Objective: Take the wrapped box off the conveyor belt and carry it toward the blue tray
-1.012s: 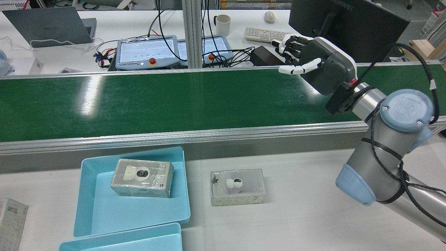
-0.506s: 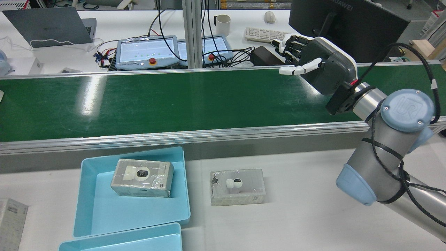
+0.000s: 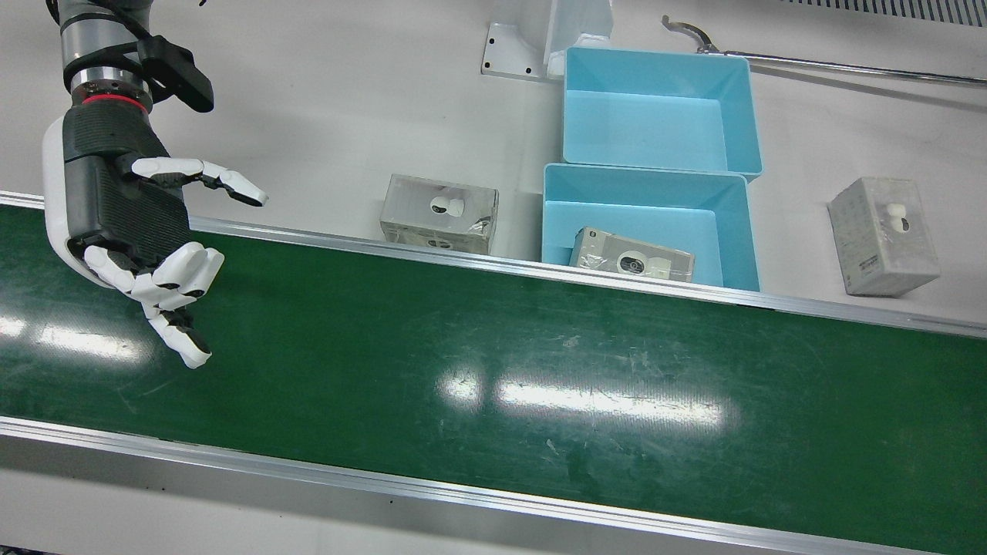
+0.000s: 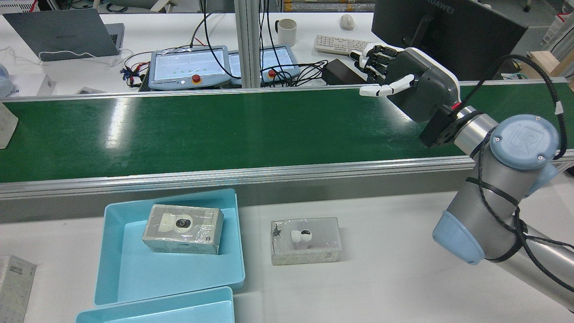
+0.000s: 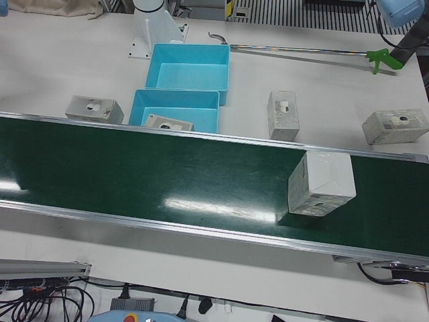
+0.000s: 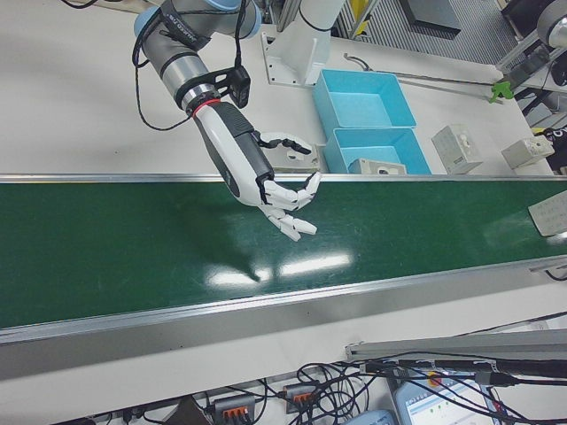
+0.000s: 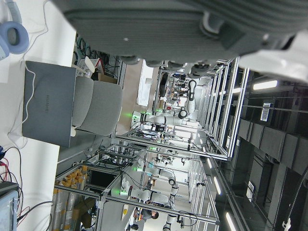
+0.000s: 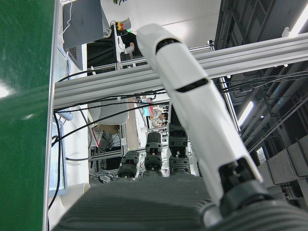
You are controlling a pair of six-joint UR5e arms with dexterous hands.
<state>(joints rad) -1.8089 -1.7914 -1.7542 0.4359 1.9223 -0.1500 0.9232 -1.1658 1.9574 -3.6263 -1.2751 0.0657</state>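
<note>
My right hand (image 3: pixel 135 231) hovers over the green belt (image 3: pixel 493 362), fingers half curled, empty. The wrapped box (image 5: pixel 320 182) rides the belt's far end, well apart. The blue tray (image 3: pixel 644 223) sits on the white desk (image 3: pixel 308 92) beside the belt.

The rear view looked forward and down across the conveyor belt (image 4: pixel 224 130); the front view faced it at a downward slant. Both side-front views looked obliquely (from opposite the robot), sharing the belt and blue tray (image 5: pixel 175 109).
</note>
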